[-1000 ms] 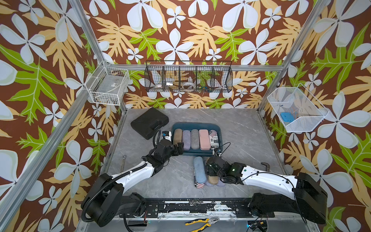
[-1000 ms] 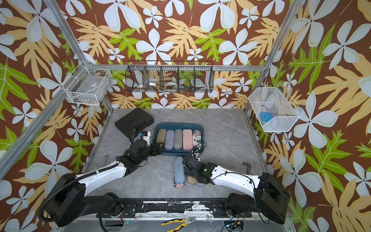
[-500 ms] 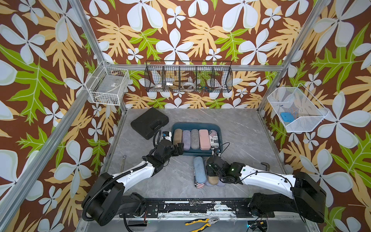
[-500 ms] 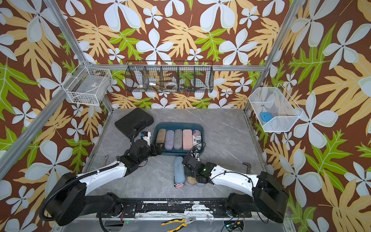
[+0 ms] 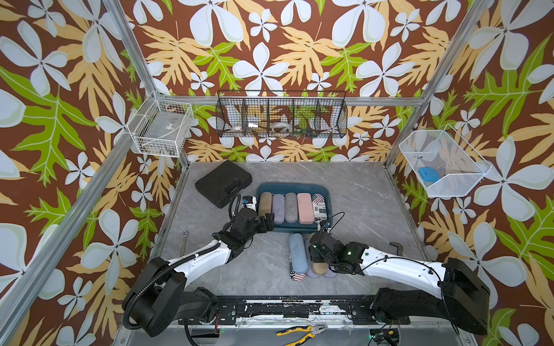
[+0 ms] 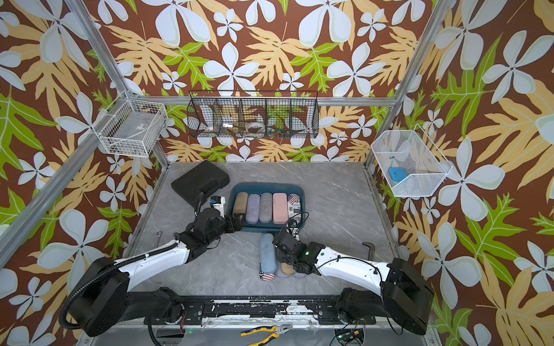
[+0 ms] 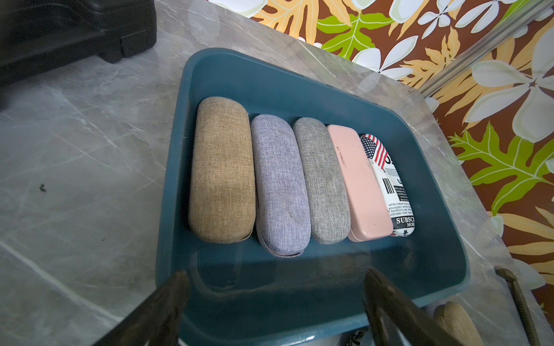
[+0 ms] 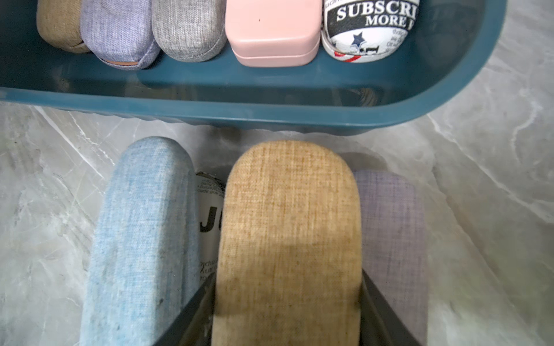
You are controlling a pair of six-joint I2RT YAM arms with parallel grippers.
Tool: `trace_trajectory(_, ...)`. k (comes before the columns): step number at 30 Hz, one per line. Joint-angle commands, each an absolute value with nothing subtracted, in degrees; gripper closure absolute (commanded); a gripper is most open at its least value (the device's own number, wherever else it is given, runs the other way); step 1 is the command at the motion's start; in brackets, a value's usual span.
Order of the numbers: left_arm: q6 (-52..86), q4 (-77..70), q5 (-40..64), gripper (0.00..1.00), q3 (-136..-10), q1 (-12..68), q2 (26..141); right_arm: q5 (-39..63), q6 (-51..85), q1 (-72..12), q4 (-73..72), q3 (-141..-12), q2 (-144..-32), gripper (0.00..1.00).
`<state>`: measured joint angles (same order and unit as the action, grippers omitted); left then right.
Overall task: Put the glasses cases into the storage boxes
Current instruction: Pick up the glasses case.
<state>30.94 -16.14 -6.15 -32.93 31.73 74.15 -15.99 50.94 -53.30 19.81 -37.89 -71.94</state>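
Note:
The dark teal storage box (image 5: 293, 186) (image 6: 266, 185) holds a row of glasses cases: tan (image 7: 221, 167), lavender (image 7: 280, 185), grey (image 7: 320, 179), pink (image 7: 358, 185) and newspaper-print (image 7: 392, 191). On the table just in front of it lie a light blue case (image 8: 141, 239), a printed case (image 8: 209, 218) half hidden beneath, and a tan case (image 8: 287, 209) on top of two lavender cases (image 8: 392, 233). My right gripper (image 8: 286, 284) (image 5: 314, 254) is shut on the tan case, one finger on each long side. My left gripper (image 7: 275, 274) (image 5: 266, 223) hangs open over the box's near left corner, holding nothing.
A black tool case (image 5: 223, 182) lies behind and left of the box. White wire baskets (image 5: 162, 131) (image 5: 443, 163) hang on the side walls and a black wire basket (image 5: 281, 115) on the back wall. A hex key (image 5: 397, 247) and a small wrench (image 5: 185, 242) lie near the table's sides.
My right gripper's jaws have closed onto the tan case on the table. The left arm and the cases in the box have not moved.

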Motion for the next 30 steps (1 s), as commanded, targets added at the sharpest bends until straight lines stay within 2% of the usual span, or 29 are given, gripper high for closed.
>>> trace_trajectory(1, 30.85, -17.44, -6.33, 0.08, -32.78, 31.73, 74.14, -18.42, 50.93, -53.43, 21.22, -38.49, -70.75, 0.45)
trace_trajectory(16, 30.75, -17.26, -6.50, 0.08, -32.52, 31.73, 73.48, -22.13, 41.29, -47.24, 27.21, -47.20, -63.61, 0.45)
trace_trajectory(22, 30.94, -17.36, -6.44, 0.08, -32.26, 31.73, 73.19, -20.68, 33.51, -42.20, 21.48, -51.62, -68.36, 0.44)
trace_trajectory(30, 31.04, -17.06, -6.77, 0.08, -31.40, 31.73, 72.03, -20.27, 25.01, -37.73, 14.33, -60.72, -82.07, 0.43)
